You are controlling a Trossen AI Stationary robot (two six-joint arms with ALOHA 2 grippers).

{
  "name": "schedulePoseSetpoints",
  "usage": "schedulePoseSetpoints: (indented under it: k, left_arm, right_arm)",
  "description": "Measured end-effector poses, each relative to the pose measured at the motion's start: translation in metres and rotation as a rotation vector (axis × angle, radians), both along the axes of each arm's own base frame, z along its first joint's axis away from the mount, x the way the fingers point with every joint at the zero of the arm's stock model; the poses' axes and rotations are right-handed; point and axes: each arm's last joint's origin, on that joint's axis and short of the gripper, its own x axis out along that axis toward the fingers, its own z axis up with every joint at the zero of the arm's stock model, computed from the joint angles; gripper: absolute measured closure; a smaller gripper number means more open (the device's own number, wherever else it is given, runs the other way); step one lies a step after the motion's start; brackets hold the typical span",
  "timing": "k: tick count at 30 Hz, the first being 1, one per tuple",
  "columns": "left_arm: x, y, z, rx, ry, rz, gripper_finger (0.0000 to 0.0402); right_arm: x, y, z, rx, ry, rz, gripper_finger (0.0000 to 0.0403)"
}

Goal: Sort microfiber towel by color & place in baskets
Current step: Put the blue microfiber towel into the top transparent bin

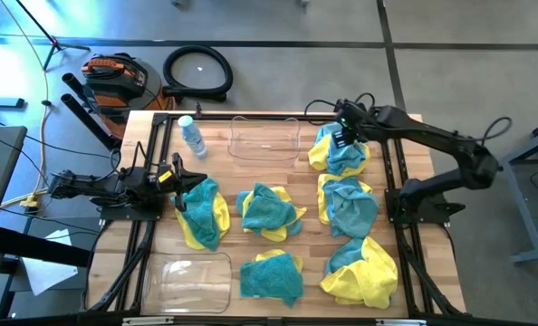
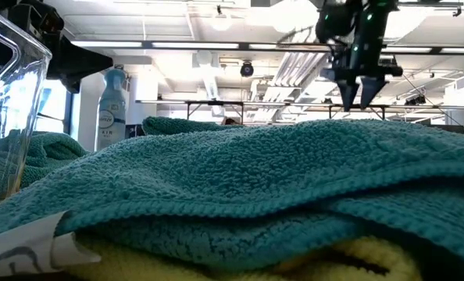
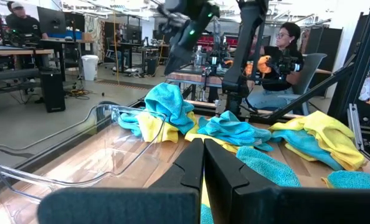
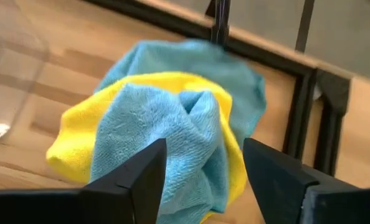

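On the spray bottle (image 2: 111, 105), a label is seen, but its writing cannot be read. Fuzzy teal and yellow microfiber towels (image 1: 271, 212) are heaped in six piles across the wooden table (image 1: 310, 174), outside both clear baskets (image 1: 265, 139). The right gripper (image 4: 203, 165) is held above the far-right pile, its fingers (image 4: 138, 174) spread wide, nothing gripped. The left gripper (image 3: 203, 163) is parked at the left edge, fingers pressed together, empty.
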Motion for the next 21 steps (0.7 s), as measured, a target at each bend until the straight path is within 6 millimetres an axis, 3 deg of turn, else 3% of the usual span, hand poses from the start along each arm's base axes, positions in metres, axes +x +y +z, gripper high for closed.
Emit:
schedulePoseSetpoints:
  k: [16, 21]
  left_arm:
    - [0.0, 0.0, 0.0, 0.0, 0.0, 0.0, 0.0402]
    - [0.0, 0.0, 0.0, 0.0, 0.0, 0.0, 0.0401]
  right_arm:
    - [0.024, -0.038, -0.07, 0.299, 0.08, -0.165, 0.019]
    - [0.027, -0.04, -0.08, 0.356, 0.08, -0.186, 0.025]
